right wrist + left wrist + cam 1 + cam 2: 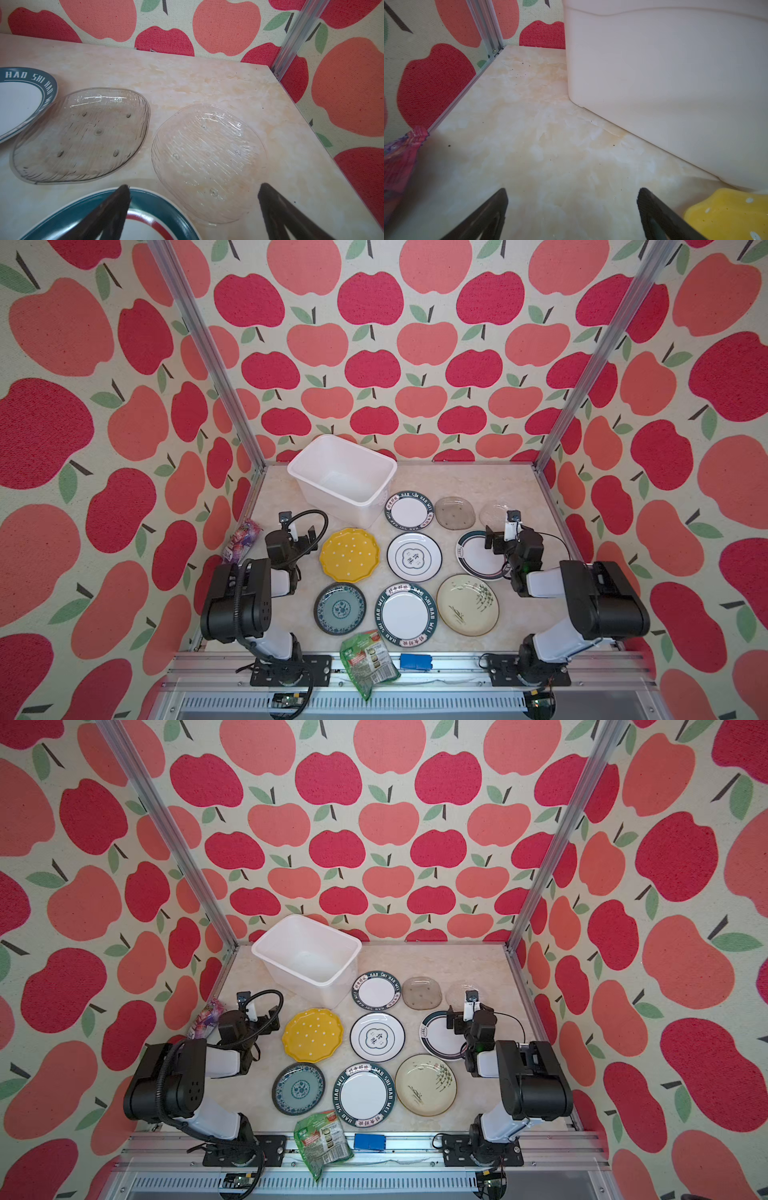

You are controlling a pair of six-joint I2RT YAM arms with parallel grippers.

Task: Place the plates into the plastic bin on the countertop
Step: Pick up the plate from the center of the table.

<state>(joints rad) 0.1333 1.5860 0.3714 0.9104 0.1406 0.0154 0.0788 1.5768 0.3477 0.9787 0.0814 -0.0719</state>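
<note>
Nine plates are spread flat on the countertop (498, 481), all of them outside the plastic bin (332, 502), which is set at the far left of the surface and turned at an angle. Just beside the bin's near right corner a small lettered-rim plate (409, 510) is laid. To its right come the smoky glass plate (455, 512), whose edge meets that plate's rim, and the clear glass plate (494, 514). In the middle row the yellow dotted plate (349, 554), an emblem plate (414, 557) and a green-rimmed plate (473, 562) are found. Nearest the front are placed the blue-green patterned plate (340, 608), a large lettered-rim plate (406, 615) and the cream plate (467, 605) with a plant sketch.

Both arms are folded: each rises from its base on the front rail, is bent outward at a raised elbow, and has its forearm sent forward with the wrist tipped down. The left gripper (572, 190) is held low over bare countertop, between the yellow dotted plate and a purple packet (243, 539) at the left wall, and is aimed at the bin's near wall. Its jaws are spread wide, with nothing between them. The right gripper (194, 185) is held over the far edge of the green-rimmed plate and aimed at the clear glass plate. Its jaws are likewise spread wide, and nothing is gripped. A green snack packet (368, 657) and a blue block (416, 662) are seen at the front rail.
</note>
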